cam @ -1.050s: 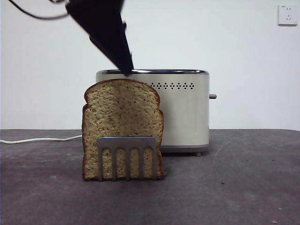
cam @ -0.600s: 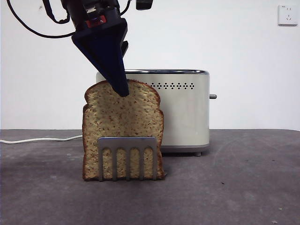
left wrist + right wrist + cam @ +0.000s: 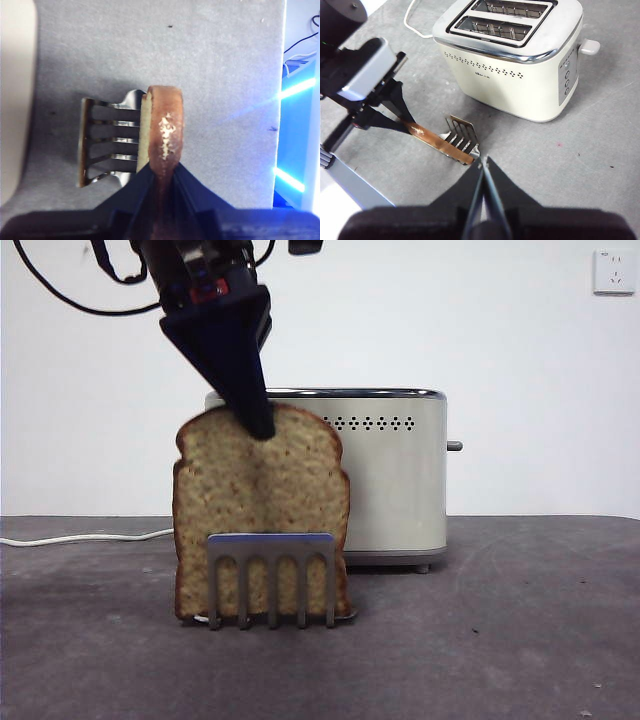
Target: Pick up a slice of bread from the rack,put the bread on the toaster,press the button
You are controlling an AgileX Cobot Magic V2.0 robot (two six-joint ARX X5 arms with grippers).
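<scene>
The slice of bread (image 3: 262,515) stands upright in the rack (image 3: 271,575) on the grey table (image 3: 500,640), its domed crust pinched between the jaws of the left gripper (image 3: 259,425), whose arm slants down from the upper left. Behind stands the toaster (image 3: 385,475), slots up. The right gripper (image 3: 483,167) hovers above, jaws pressed together

Setting: robot test lab. Evidence: bare white wall (image 3: 520,360), white wall socket (image 3: 612,271), grey felt-covered tabletop (image 3: 500,640), loose black cables (image 3: 60,290).
</scene>
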